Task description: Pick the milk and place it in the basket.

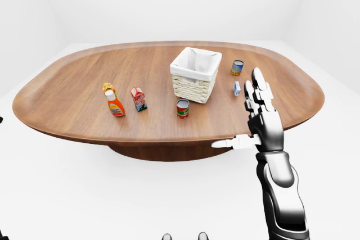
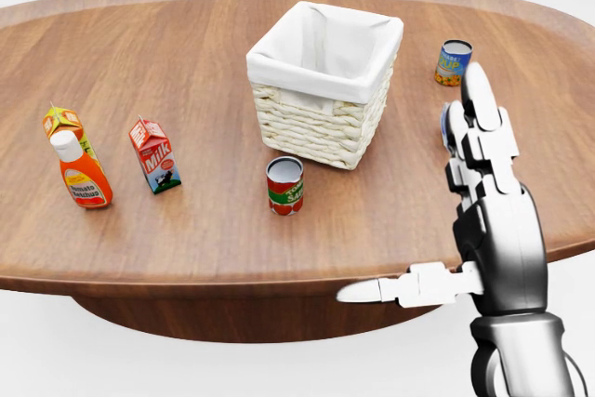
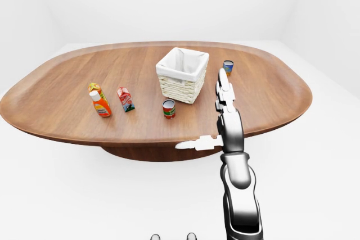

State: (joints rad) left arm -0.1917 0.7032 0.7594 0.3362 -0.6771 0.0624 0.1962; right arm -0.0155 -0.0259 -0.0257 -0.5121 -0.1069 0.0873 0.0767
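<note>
On the wooden table (image 2: 186,248) stand the white-lined wicker basket (image 2: 325,86), well left of it the red carton reading "Milk" (image 2: 155,156), while the right hand (image 2: 483,220) hovers spread open, empty.

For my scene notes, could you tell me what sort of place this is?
Probably a bare simulated test room: plain white surroundings, one large oval wooden table, and groceries like a milk carton beside a lined basket.
</note>
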